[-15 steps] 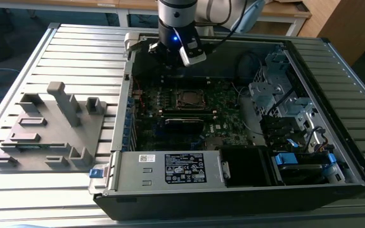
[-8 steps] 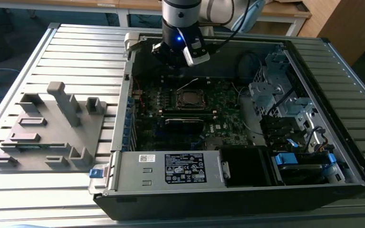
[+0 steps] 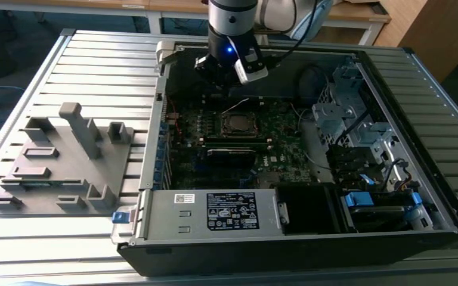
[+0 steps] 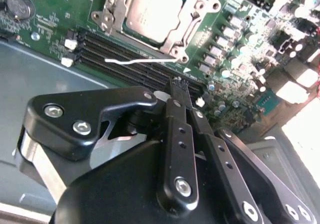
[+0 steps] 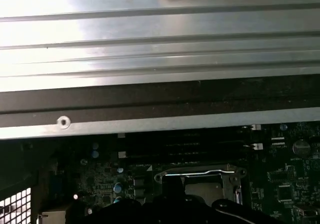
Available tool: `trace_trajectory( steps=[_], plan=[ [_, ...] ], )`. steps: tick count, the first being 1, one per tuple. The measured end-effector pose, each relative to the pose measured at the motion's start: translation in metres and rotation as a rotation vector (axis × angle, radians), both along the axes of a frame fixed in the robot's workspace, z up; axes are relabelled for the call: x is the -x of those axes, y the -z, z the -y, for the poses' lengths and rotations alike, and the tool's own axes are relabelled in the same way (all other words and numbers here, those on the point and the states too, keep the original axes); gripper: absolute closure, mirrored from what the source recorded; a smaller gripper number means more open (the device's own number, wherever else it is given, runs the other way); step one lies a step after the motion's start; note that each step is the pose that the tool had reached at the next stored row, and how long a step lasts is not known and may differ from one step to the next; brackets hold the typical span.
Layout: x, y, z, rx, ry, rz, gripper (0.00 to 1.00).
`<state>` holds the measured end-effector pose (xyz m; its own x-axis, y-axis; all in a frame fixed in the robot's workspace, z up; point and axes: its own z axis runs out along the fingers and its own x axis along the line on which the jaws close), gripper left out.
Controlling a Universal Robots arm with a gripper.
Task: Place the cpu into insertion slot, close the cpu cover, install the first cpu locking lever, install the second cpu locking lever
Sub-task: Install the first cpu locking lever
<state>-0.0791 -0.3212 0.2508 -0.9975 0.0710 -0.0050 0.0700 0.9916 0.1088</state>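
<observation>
The cpu (image 4: 151, 9) lies flat in the insertion slot (image 3: 241, 124), its dull silver top showing through the window of the cpu cover (image 4: 191, 14). The cover is folded down around the chip. One thin locking lever (image 4: 131, 61) sticks out free over the long black memory slots; in the exterior view the lever (image 3: 236, 106) rises at the socket's far side. My gripper (image 4: 179, 85) hangs just above the board beside the socket, fingers pressed together with nothing between them. In the exterior view the gripper (image 3: 227, 89) is over the case's far part, behind the socket.
The open computer case (image 3: 159, 179) lies on a slatted metal table (image 5: 150, 43). A grey fixture block (image 3: 62, 161) stands at the exterior view's left. The power supply (image 3: 213, 211) and the drive cage (image 3: 356, 125) crowd the board's near and right sides.
</observation>
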Motion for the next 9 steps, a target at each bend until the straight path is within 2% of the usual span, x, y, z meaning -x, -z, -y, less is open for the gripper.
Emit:
trace_trajectory(
  steps=[5,9],
  plan=[
    [-0.0038,0.0044,-0.0049,0.002,0.0,0.0,0.9],
    [-0.0109,0.0071,-0.006,0.0021,0.0,0.0,0.9]
  ],
)
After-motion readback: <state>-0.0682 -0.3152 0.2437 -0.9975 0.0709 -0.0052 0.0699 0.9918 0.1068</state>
